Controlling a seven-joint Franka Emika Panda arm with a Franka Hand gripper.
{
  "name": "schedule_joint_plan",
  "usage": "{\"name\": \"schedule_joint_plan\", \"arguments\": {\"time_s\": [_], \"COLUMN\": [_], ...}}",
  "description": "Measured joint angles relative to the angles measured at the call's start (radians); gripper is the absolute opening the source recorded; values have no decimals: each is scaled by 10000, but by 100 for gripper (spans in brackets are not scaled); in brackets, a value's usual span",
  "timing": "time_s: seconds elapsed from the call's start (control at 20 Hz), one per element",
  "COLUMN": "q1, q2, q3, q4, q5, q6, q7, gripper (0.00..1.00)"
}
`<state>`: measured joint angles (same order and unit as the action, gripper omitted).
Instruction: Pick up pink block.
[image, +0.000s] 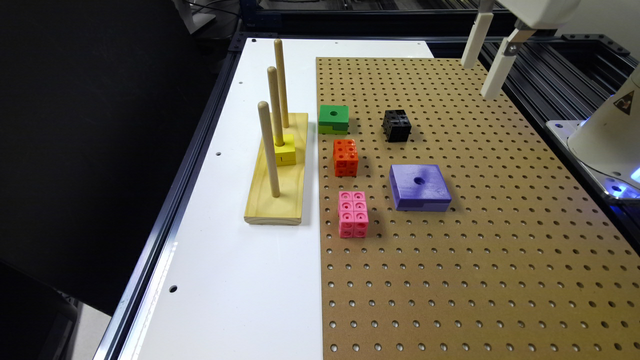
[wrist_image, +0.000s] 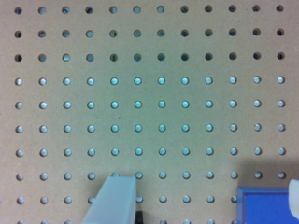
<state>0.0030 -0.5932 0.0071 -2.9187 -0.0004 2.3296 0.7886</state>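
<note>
pegboard (image: 500, 260): brown, on white table (image: 240, 280) | peg stand (image: 277, 192): three upright dowels, yellow cube (image: 285, 150) on middle one | green block (image: 333, 119) | black block (image: 396, 125) | orange block (image: 345, 157) | purple block (image: 419, 186)

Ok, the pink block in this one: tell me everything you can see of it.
The pink block is bright pink, plastic by its look, built from small cubes: two by three on its top face, each with a round socket. It lies flat on the pegboard near the board's edge on the exterior view's left, untouched. The orange block sits just beyond it and the purple block to the exterior view's right, both apart from it.
</note>
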Motion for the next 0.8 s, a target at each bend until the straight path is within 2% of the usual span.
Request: {"name": "schedule_joint_plan", "arguments": {"time_s": [0.45,0.8], "q1": [7,32], "q2": [-26,-7], "q3": [9,121], "q4": [27,170], "q5": [0,26], "q6": [3,68], "q7": [3,43], "gripper": [100,100]}}
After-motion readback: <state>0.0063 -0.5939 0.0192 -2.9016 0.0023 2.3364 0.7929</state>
